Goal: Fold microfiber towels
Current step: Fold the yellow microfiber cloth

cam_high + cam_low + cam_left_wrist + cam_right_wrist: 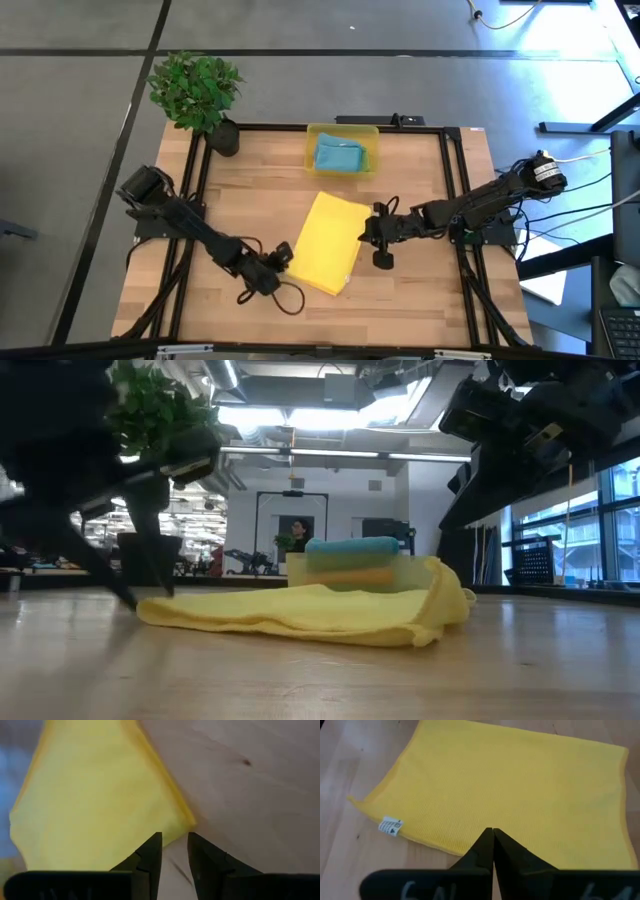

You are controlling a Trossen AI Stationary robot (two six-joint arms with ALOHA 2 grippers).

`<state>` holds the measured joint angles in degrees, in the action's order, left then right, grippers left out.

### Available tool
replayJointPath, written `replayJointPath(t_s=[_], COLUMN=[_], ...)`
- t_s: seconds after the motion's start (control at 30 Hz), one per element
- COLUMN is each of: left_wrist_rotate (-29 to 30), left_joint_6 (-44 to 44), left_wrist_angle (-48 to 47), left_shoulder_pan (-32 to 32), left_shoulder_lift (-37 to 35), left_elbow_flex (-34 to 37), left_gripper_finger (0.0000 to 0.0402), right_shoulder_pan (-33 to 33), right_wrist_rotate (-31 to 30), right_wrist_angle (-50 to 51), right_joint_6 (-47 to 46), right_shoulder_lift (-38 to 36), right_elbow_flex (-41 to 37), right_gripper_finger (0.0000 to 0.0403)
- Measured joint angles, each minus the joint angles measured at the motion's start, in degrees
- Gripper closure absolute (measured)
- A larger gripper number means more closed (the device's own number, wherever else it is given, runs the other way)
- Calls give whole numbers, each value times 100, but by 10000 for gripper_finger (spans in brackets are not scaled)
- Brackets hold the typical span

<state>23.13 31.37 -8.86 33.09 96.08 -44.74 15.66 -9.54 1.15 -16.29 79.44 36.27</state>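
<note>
Left end effector (281,256) sits low on the tabletop (420,290), fingers slightly parted with nothing between them, just off the yellow towel's (333,243) corner. Right end effector (375,232) hangs at the towel's opposite edge, pinched closed, empty. A small white tag (389,826) shows, unreadable. Beyond, a teal towel (338,155) lies in the bin (342,132).

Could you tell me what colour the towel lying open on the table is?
Yellow towel, clearest in the right wrist view.
</note>
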Motion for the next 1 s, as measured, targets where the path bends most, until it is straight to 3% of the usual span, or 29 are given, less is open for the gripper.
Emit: replayJointPath(t_s=[0.27,0.67,0.8,1.0], left_wrist_rotate=[852,1141,1130,1059], left_joint_6=[642,692,694,694], left_wrist_angle=[-678,-699,-589,-383], left_shoulder_pan=[200,372,370,364], left_shoulder_lift=[750,881,978,993], left_elbow_flex=[-631,-722,-723,-718], left_gripper_finger=[295,284,283,284], right_shoulder_pan=[15,29,368,943], right_wrist_rotate=[-4,15,345,336], right_wrist_angle=[-4,-53,-702,-1680], right_joint_6=[-126,-71,493,933], right_shoulder_lift=[0,0,146,777], right_elbow_flex=[0,-2,-7,-7], right_gripper_finger=[392,392,392,373])
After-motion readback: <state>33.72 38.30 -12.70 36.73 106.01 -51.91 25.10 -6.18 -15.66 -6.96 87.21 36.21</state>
